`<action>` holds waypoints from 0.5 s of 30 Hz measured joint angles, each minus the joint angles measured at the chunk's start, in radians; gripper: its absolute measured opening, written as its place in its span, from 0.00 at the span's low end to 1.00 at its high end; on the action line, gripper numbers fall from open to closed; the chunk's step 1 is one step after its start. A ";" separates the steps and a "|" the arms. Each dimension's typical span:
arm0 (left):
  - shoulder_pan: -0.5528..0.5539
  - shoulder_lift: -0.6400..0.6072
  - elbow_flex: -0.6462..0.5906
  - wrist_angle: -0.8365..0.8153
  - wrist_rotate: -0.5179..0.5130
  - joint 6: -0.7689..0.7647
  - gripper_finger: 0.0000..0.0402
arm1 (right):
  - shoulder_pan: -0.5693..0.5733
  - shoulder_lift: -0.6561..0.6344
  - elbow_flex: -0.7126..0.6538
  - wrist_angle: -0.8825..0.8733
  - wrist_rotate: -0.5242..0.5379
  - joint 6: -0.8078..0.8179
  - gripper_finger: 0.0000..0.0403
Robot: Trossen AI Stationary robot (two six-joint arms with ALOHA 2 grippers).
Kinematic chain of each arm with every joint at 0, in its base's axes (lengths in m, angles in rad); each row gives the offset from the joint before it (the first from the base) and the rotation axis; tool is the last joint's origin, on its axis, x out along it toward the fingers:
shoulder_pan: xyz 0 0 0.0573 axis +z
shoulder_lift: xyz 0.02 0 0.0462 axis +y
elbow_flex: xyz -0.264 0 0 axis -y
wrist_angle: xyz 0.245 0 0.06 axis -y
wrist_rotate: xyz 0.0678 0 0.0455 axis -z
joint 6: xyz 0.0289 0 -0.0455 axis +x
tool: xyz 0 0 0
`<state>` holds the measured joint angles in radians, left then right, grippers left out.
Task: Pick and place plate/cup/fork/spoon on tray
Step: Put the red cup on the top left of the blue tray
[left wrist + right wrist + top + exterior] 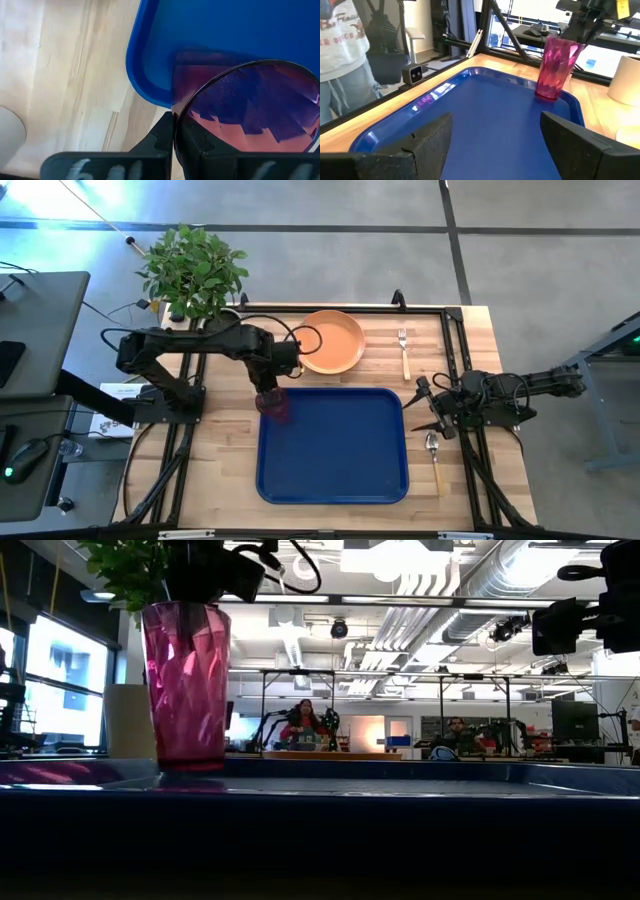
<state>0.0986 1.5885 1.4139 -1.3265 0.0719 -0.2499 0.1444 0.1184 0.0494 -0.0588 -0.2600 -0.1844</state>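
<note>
The dark red cup stands at the far left corner of the blue tray. My left gripper is above it, shut on its rim. The cup also shows in the right wrist view and the low view. The orange plate lies on the table just beyond the tray's far edge. The fork lies to the right of the plate. The spoon lies along the tray's right edge. My right gripper is open and empty, just beyond the spoon's bowl. My left gripper pinches the cup's rim with one finger inside the cup and one finger outside. The fingers come from above, pointing down. The cup is upright, its base on the tray's floor near the far left corner.
A potted plant stands at the table's far left corner, close behind my left arm; its pot shows in the low view. The black frame rails run along the table's right and far sides. People sit in the room beyond.
</note>
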 joint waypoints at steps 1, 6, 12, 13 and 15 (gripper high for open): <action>0.000 0.004 0.000 -0.006 0.001 -0.003 0.01 | 0.000 0.000 0.000 0.000 0.005 0.000 0.73; -0.001 0.027 0.000 -0.016 0.001 -0.009 0.01 | 0.000 0.000 0.000 0.003 0.029 0.000 0.73; -0.001 0.037 0.000 -0.015 0.002 -0.028 0.01 | 0.000 0.000 0.000 0.003 0.031 0.000 0.73; -0.001 0.037 0.000 -0.015 0.003 -0.029 0.01 | 0.000 0.000 0.000 0.003 0.031 0.000 0.73; -0.001 0.037 0.000 -0.015 0.005 -0.045 0.01 | 0.000 0.000 0.000 0.003 0.031 0.000 0.73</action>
<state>0.0978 1.6257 1.4143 -1.3415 0.0766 -0.2954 0.1444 0.1184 0.0494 -0.0556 -0.2287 -0.1844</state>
